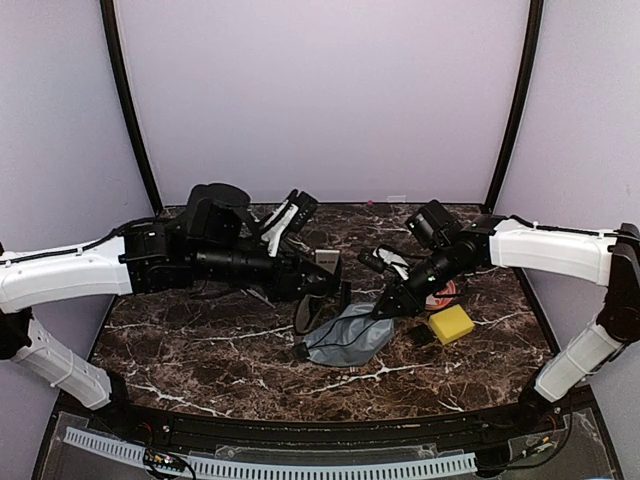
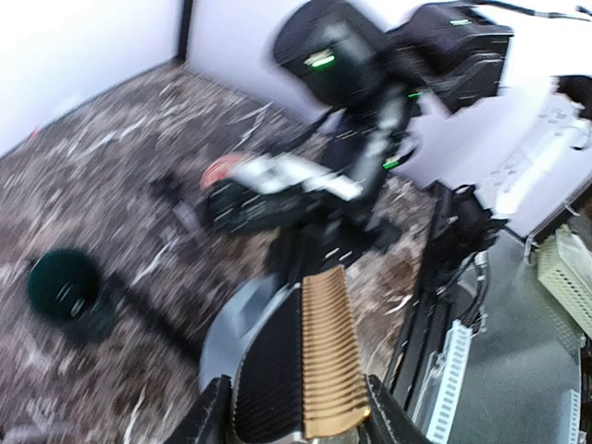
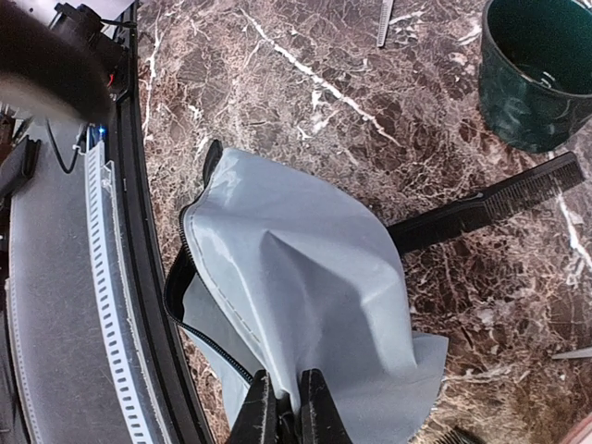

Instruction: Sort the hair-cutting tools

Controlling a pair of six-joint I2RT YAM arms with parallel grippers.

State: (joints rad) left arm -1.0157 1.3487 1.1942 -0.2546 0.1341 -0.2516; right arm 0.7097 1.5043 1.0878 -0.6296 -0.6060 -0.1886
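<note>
My left gripper (image 2: 296, 407) is shut on the clipper (image 2: 305, 361), whose ribbed black and gold face fills the gap between the jaws. It hangs well above the grey zip pouch (image 1: 350, 337), at the pouch's left edge, below my left gripper (image 1: 325, 300). My right gripper (image 3: 289, 407) is shut on a fold of the grey pouch (image 3: 305, 277) and lifts that side; its zip mouth gapes toward the table's near edge. The long black comb (image 3: 481, 205) lies on the marble, partly under the pouch. I cannot make out any scissors for certain.
A dark green cup (image 3: 536, 74) stands beyond the comb, and a thin metal piece (image 3: 385, 26) lies near it. A yellow sponge (image 1: 450, 323) and part of a red-and-white plate (image 1: 443, 293) sit right of my right gripper (image 1: 385, 310).
</note>
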